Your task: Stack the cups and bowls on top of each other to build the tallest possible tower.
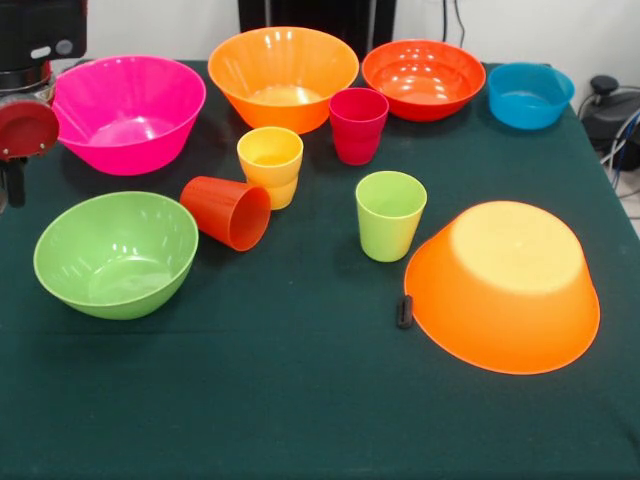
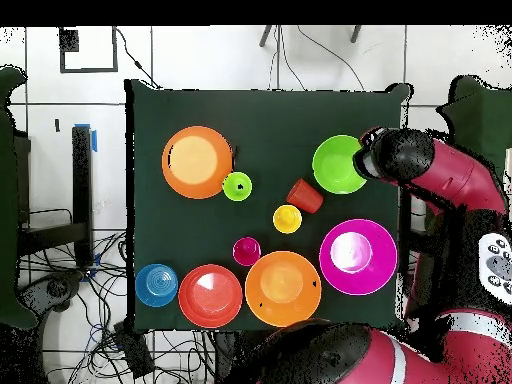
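Ten pieces stand apart on the dark green cloth. At the back are a pink bowl (image 1: 128, 112), an upright orange bowl (image 1: 283, 75), a red-orange bowl (image 1: 423, 78) and a small blue bowl (image 1: 530, 94). A lime green bowl (image 1: 116, 253) sits front left. A second orange bowl (image 1: 505, 285) lies upside down front right. The crimson cup (image 1: 358, 125), yellow cup (image 1: 270, 165) and lime green cup (image 1: 389, 214) stand upright. The orange-red cup (image 1: 228, 212) lies on its side. My gripper (image 1: 14, 180) hangs at the left edge, beside the green bowl (image 2: 338, 164), and holds nothing I can see.
A small black object (image 1: 404, 311) lies against the upturned orange bowl's rim. The red arm (image 2: 440, 175) reaches along the table's side past the pink bowl (image 2: 357, 256). Cables and a black device (image 1: 610, 105) lie beyond the table's edge by the blue bowl.
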Controlling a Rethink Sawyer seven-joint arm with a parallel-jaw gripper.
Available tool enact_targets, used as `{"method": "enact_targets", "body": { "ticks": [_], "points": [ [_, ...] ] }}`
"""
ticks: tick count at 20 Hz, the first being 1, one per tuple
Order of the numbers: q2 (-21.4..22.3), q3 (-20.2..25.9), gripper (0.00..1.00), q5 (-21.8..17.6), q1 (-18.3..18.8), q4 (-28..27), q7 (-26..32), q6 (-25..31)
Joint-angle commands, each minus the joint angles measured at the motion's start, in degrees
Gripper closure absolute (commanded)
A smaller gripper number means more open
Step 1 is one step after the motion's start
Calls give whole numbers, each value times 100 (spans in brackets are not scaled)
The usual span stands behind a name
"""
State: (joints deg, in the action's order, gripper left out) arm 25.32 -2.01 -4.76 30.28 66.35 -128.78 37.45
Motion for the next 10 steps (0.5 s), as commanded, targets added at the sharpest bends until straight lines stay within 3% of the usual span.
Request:
{"method": "enact_targets", "body": {
  "ticks": [1, 3, 6, 10],
  "points": [
    [285, 869, 100, -164, 66, 134, 1277, 629],
    [343, 1162, 100, -184, 251, 304, 1627, 500],
    [310, 2041, 100, -266, 828, 644, 2675, 153],
    [487, 2222, 100, -641, 969, 964, 2975, 122]
  ]
}}
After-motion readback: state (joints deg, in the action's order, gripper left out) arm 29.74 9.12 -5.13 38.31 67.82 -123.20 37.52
